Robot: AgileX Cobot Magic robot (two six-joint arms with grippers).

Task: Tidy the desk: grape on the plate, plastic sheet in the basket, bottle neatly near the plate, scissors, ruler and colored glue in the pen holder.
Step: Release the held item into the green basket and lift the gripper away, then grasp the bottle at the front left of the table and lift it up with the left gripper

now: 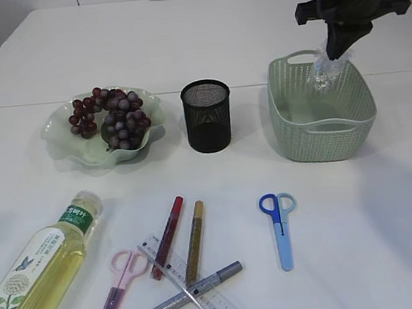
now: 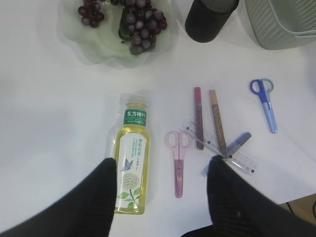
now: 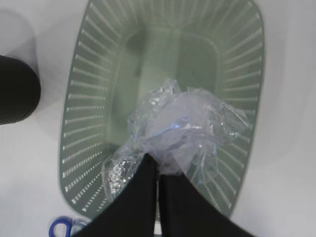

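A: Start at the near edge of the table (image 1: 359, 212). What lies there?

B: The bottle (image 1: 41, 271) on its side at the left, cap pointing away, not yet set by the plate. Beside it the pink scissors (image 1: 120, 285), then the clear ruler (image 1: 190, 285) with the silver glue pen (image 1: 195, 292) crossing it, and the red glue pen (image 1: 167, 236) and gold glue pen (image 1: 194, 240) over its far end. The blue scissors (image 1: 278, 228) lie apart to the right.

A: And the left pincer (image 2: 163, 173)?

B: It hangs over the bottle and pink scissors, jaws standing well apart, holding nothing. I judge it is placed to take one of those next.

A: Further back?

B: The grapes (image 1: 110, 116) already sit on the plate (image 1: 61, 144). The mesh pen holder (image 1: 207, 115) stands between the plate and the basket (image 1: 321, 131); I see nothing sticking out of it.

A: And the plastic sheet (image 3: 182, 128)?

B: Crumpled and pinched in the right pincer (image 3: 158, 170), whose jaws are closed tight on it. It dangles over the basket's middle, held there, I would say, so it falls inside once released.
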